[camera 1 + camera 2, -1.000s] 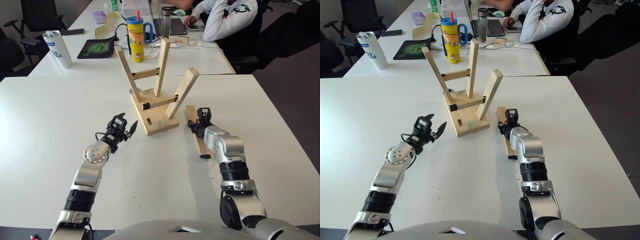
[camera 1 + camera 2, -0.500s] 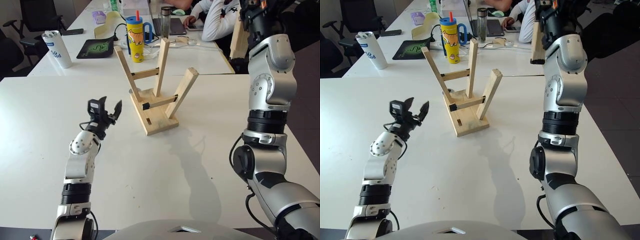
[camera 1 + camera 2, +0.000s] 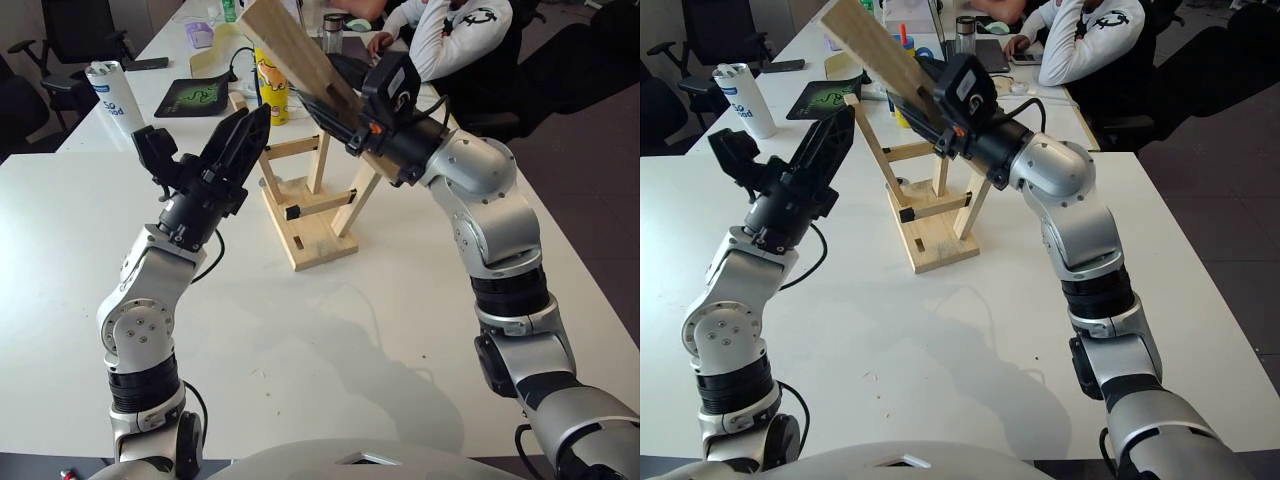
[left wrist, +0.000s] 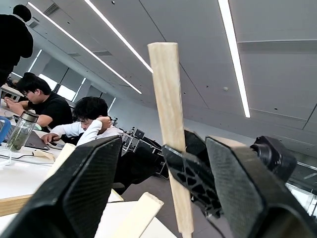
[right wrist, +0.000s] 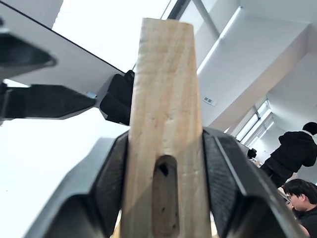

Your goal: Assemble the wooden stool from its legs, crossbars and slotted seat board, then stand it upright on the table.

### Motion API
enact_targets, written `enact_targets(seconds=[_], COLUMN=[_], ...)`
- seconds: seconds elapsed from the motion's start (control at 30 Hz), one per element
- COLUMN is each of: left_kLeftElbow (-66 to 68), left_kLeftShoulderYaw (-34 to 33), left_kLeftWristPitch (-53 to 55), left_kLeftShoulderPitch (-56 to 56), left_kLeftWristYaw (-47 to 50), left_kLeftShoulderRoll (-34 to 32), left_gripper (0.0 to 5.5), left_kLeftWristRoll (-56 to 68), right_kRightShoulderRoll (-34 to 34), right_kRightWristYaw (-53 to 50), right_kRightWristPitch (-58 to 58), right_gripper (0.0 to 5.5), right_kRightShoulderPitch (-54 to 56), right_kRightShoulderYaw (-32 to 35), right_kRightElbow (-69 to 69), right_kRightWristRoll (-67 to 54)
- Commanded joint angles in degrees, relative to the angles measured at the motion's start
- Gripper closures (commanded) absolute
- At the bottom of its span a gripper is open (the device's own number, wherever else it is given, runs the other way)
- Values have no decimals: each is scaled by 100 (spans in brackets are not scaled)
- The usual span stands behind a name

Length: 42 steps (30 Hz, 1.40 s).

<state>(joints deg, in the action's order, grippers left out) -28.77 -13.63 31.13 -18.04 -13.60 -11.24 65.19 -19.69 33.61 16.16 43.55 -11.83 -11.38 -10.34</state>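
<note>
Three pale wooden legs (image 3: 322,140) are standing in the upturned slotted seat board (image 3: 318,248).
Right gripper (image 3: 362,122) is clamping the fourth leg (image 3: 295,55) overhead; left gripper (image 3: 205,150), at 9 o'clock, is gaping empty.

Part-built wooden stool (image 3: 316,238) inverted on table (image 3: 400,300); loose leg (image 3: 296,55) tilted aloft above it.

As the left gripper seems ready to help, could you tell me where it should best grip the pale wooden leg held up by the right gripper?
Probably the bare upper stretch of the pale wooden leg, since the right gripper clamps its lower part. Come from the robot's left, where the open left gripper hovers, jaws across the flat faces.
</note>
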Motion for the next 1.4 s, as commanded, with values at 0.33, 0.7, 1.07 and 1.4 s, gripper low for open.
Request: enact_targets(seconds=[0.33,0.7,1.07,1.4], left_kLeftElbow=[-116,-91,301,822], left_kLeftShoulderYaw=[54,52,-179,-579], left_kLeftWristPitch=[-46,-71,-323,-757], left_kLeftShoulderPitch=[-219,-264,-340,-562], left_kLeftWristYaw=[310,349,546,915], left_kLeftShoulderRoll=[-82,-115,-93,-42], left_gripper=[285,445,446,446], left_kLeftWristRoll=[365,381,108,-245], right_kRightShoulderRoll=[-78,-49,98,497], right_kRightWristYaw=[723,751,669,-999], right_kRightWristPitch=[-38,-63,-60,1140], right_gripper=[346,346,290,268], right_kRightShoulderPitch=[-451,-515,-334,285], right_kRightShoulderYaw=[-240,-261,2,1588], right_kRightElbow=[-545,-532,-375,661], right_kRightWristRoll=[-98,19,-157,-813])
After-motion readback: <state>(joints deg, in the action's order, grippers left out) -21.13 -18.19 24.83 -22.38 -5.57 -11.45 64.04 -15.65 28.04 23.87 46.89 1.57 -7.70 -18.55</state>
